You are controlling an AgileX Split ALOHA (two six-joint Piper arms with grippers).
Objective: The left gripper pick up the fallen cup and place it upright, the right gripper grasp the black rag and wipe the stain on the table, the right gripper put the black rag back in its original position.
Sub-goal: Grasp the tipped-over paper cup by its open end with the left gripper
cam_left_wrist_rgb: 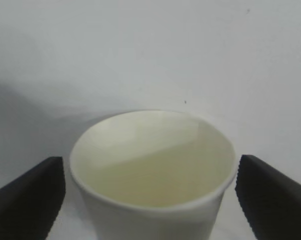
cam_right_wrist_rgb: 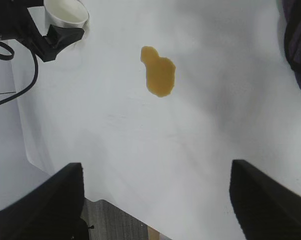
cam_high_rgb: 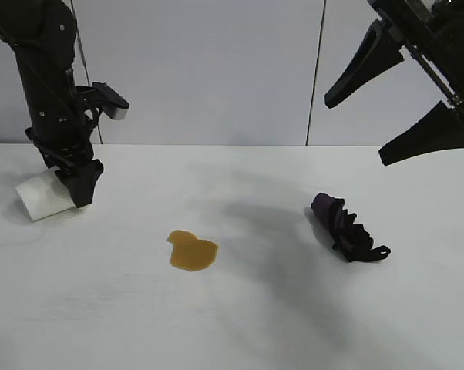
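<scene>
Exterior view, far left: the plain white tapered paper cup [cam_high_rgb: 41, 197] lies on its side on the matte white table [cam_high_rgb: 240, 324], and the left gripper [cam_high_rgb: 76, 183], black with long pointed fingers, points steeply down right at it, partly covering its near end. The left wrist view shows the jaws spread wide, one finger on each side of the rolled rim with a clear gap on both sides (nothing pinched yet). The cup looks light and thin-walled, so it will likely dent under a hard squeeze and may skid on the smooth top; a gentle pinch across the body just behind the stiffer rim seems the safest hold.

Near the middle sits the small amber-brown stain [cam_high_rgb: 192, 251], an irregular puddle, well apart from the cup.

Further right lies the wrinkled black rag [cam_high_rgb: 346, 227] with dark purple folds, soft and limp, best gathered at its bunched middle. Above it, at upper right, the right gripper [cam_high_rgb: 401, 116] hangs well clear of the table, jaws spread and empty.
</scene>
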